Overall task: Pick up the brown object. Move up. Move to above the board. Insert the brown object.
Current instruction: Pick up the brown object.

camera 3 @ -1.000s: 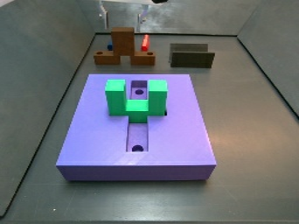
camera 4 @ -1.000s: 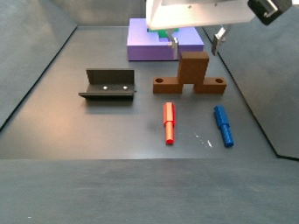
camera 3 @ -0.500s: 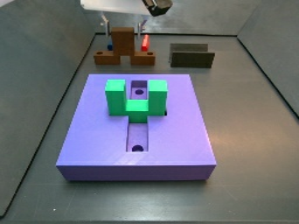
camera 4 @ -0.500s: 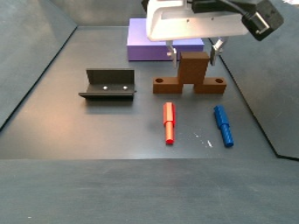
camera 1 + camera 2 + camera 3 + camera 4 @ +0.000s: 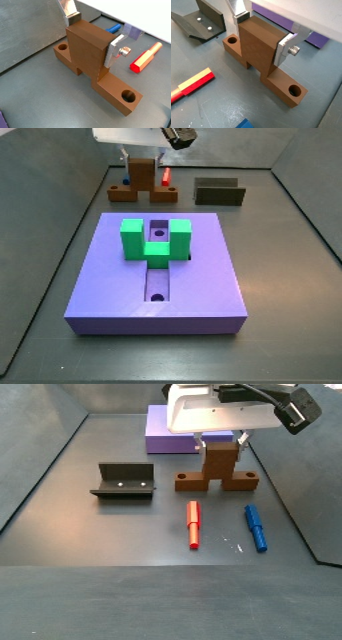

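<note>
Two silver fingers [image 5: 115, 52] of the jaws [image 5: 261, 35] straddle the tall middle of the brown object [image 5: 260, 52], pads flat against its sides and closed on it, while its holed bar rests on the grey floor [image 5: 120, 534]. Just beside the jaws lie a red pen [image 5: 193, 523] and a blue pen [image 5: 254, 527], with the fixture [image 5: 123, 480] a little further off. Well beyond them sits the board [image 5: 156, 274] with its green block [image 5: 155, 239].
</note>
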Tool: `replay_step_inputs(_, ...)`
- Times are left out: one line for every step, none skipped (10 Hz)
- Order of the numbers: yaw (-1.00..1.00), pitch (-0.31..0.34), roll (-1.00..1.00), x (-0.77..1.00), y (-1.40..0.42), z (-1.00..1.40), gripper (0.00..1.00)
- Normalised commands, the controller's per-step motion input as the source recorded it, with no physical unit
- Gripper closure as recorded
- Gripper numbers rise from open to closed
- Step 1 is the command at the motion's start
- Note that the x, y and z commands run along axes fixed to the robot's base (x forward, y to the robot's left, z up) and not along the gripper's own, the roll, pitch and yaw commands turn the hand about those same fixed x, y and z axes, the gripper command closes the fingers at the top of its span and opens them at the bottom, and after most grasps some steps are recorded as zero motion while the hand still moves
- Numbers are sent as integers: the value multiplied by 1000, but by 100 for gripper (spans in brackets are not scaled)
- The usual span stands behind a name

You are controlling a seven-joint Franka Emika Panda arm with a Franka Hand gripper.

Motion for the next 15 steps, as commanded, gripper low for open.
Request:
replay_step_inputs(0,0,0,0,0,0,100)
replay_step_inputs(0,0,0,0,0,0,100)
replay_step_inputs(0,0,0,0,0,0,100)
replay_step_inputs(0,0,0,0,0,0,100)
replay_step_inputs(0,0,0,0,0,0,100)
replay_step_inputs(0,0,0,0,0,0,100)
replay_step_inputs(0,0,0,0,0,0,100)
replay_step_inputs(0,0,0,0,0,0,100)
replay_step_inputs(0,0,0,0,0,0,100)
replay_step_inputs(0,0,0,0,0,0,100)
replay_step_inputs(0,0,0,0,0,0,100)
replay_step_inputs(0,0,0,0,0,0,100)
replay_step_inputs(0,0,0,0,0,0,100)
replay_step_inputs(0,0,0,0,0,0,100)
replay_step_inputs(0,0,0,0,0,0,100)
